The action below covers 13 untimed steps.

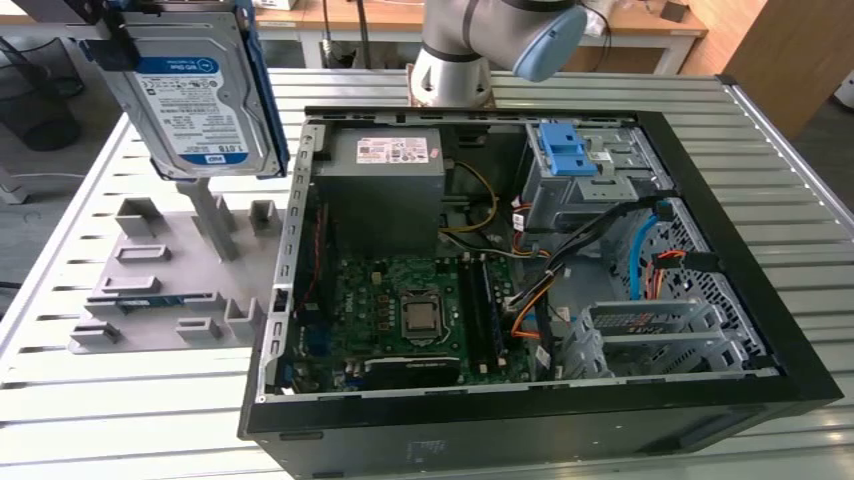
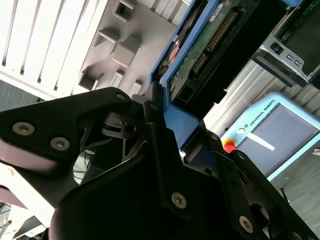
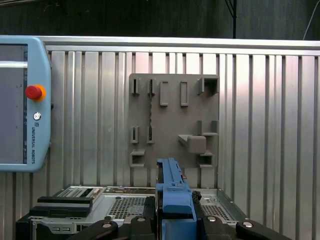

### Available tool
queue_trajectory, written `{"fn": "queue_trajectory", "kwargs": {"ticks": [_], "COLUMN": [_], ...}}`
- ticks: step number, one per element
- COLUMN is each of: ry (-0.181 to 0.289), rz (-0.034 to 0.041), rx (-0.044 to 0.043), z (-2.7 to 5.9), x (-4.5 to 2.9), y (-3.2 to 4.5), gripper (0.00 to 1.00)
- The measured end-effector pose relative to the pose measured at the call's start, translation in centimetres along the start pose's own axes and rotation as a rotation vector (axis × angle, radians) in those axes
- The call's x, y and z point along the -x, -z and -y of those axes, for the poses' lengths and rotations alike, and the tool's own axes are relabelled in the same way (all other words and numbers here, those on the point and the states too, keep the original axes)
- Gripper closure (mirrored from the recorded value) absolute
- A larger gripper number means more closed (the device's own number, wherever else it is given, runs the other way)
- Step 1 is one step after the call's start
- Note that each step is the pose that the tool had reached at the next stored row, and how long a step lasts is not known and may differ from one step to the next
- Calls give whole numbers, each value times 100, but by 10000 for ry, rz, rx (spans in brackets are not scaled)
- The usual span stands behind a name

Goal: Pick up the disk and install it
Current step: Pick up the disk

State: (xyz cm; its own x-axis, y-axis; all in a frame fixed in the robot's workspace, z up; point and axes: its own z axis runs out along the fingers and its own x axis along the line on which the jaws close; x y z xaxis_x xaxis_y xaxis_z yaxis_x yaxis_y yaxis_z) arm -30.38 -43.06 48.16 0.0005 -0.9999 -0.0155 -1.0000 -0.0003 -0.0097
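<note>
The exterior view looks steeply down on the computer case (image 1: 507, 425); both wrist views face downward; all share the grey fixture plate (image 3: 172, 125).

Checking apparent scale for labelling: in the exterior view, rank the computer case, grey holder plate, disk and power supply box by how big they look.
1. The computer case, largest.
2. The grey holder plate and the disk look alike; the disk hangs nearer the camera, so I won't rank them.
3. The power supply box, smallest.
</note>
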Motion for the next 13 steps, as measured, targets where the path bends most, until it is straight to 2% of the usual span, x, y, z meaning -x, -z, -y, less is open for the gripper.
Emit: {"fn": "queue_trajectory", "kwargs": {"ticks": [13], "ry": [0], "rz": [-1], "rx": [1], "z": [144], "x": [-117], "y": [1], "gripper": [64]}}
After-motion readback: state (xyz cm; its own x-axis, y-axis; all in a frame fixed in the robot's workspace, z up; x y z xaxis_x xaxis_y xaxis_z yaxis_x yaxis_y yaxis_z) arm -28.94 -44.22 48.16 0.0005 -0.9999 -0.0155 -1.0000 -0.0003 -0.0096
